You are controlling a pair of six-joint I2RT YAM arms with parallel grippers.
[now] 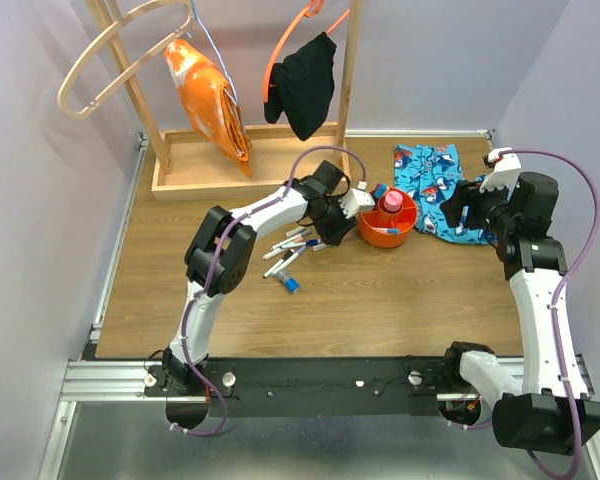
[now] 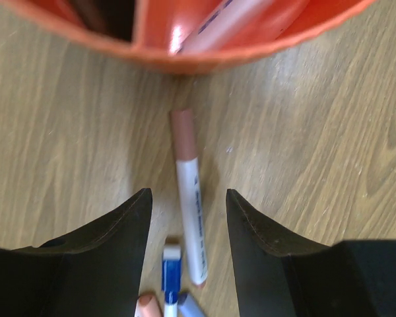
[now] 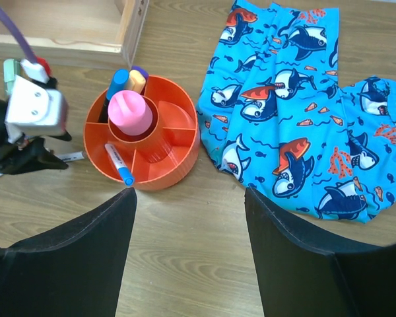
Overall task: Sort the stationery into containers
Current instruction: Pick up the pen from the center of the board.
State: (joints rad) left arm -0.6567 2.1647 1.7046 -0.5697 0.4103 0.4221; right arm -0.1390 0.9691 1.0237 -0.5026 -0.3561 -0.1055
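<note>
Wood-grain table point(image 1: 380, 310), lilac walls point(image 1: 40, 200). Left fingers point(image 2: 122, 231) spread astride pink-capped marker point(image 2: 188, 198) beside orange tub point(image 3: 171, 173); right fingers point(image 3: 86, 244) spread, empty.

Top view looks down from above and behind the near edge, the whole worktop point(image 1: 380, 310) in shot. Left wrist camera sits right down close, facing the tub point(image 2: 185, 59) wall. Right wrist camera hangs higher near the far right corner, looking down. All three views share the tub.
</note>
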